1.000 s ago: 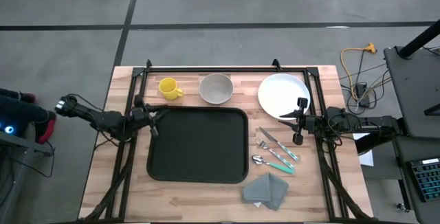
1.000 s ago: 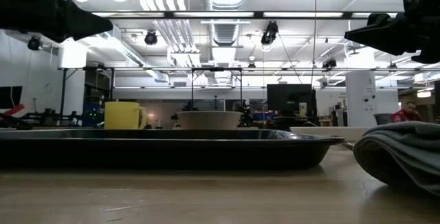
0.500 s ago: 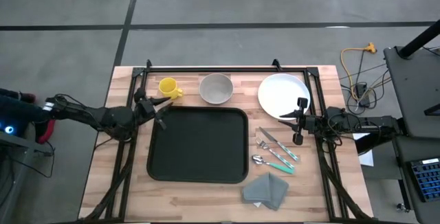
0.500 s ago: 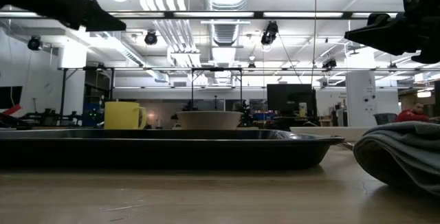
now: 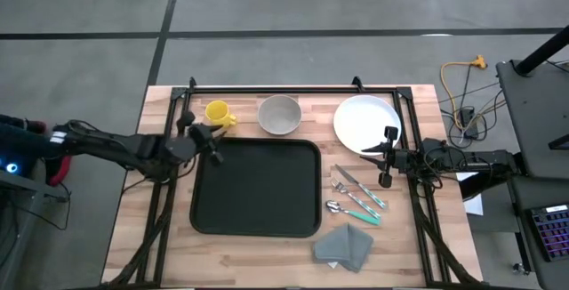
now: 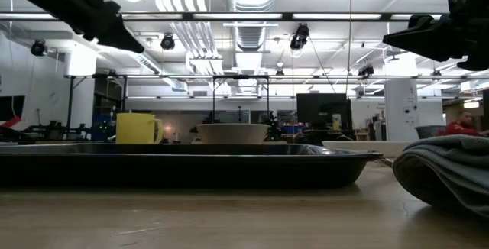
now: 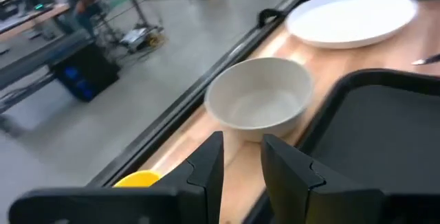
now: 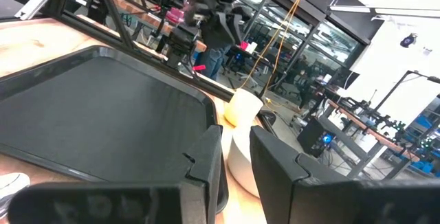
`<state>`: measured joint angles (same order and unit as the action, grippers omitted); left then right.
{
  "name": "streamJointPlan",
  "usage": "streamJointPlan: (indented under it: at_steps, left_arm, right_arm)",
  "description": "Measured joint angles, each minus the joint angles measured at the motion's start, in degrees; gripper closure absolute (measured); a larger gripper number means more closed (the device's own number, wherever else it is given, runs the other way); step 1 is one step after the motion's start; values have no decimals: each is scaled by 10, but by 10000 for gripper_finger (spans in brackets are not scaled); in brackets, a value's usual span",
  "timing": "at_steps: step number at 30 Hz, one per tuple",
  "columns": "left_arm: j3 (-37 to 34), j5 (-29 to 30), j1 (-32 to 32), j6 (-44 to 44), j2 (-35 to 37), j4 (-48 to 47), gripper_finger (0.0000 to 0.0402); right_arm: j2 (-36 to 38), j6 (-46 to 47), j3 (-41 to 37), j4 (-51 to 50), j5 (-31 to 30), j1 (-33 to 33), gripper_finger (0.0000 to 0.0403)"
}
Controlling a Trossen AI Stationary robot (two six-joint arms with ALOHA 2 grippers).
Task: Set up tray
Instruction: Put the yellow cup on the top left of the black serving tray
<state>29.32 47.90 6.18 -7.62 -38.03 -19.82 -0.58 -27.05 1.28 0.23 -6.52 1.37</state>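
The black tray (image 5: pixel 256 188) lies flat in the middle of the table with nothing on it. Along the far edge stand a yellow mug (image 5: pixel 218 113), a grey-white bowl (image 5: pixel 279 114) and a white plate (image 5: pixel 364 121). My left gripper (image 5: pixel 212 140) hovers over the tray's far left corner, just near of the mug, with its fingers a narrow gap apart (image 7: pixel 240 145); the bowl (image 7: pixel 258 107) lies ahead of it. My right gripper (image 5: pixel 382 157) waits in the air right of the tray, by the plate's near edge, also narrowly open (image 8: pixel 235 135).
Teal-handled cutlery (image 5: pixel 356 197) lies right of the tray, and a folded grey napkin (image 5: pixel 345 245) sits near the table's near edge. A black frame (image 5: pixel 293 89) runs along the far edge and down both sides. Bare wood shows at the near left.
My left gripper has moved toward the far edge and a little right, closing on the yellow mug, and in the low view it has tipped nose-down. The right arm has kept still, and nothing on the table has moved.
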Motion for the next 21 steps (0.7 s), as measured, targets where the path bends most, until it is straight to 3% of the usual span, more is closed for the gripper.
streamJointPlan:
  at_steps: [4, 11, 17, 21]
  left_arm:
    - [1, -16, -64, -1, -2, -15, 322]
    - [2, -169, -193, -7, -19, -16, 322]
    - [15, -205, -293, -6, -68, -23, 322]
    - [37, -272, -349, -5, -107, -27, 322]
  right_arm:
    - [0, 0, 0, 0, 0, 0, 335]
    - [0, 0, 0, 0, 0, 0, 335]
    - [0, 0, 0, 0, 0, 0, 335]
    - [0, 0, 0, 0, 0, 0, 335]
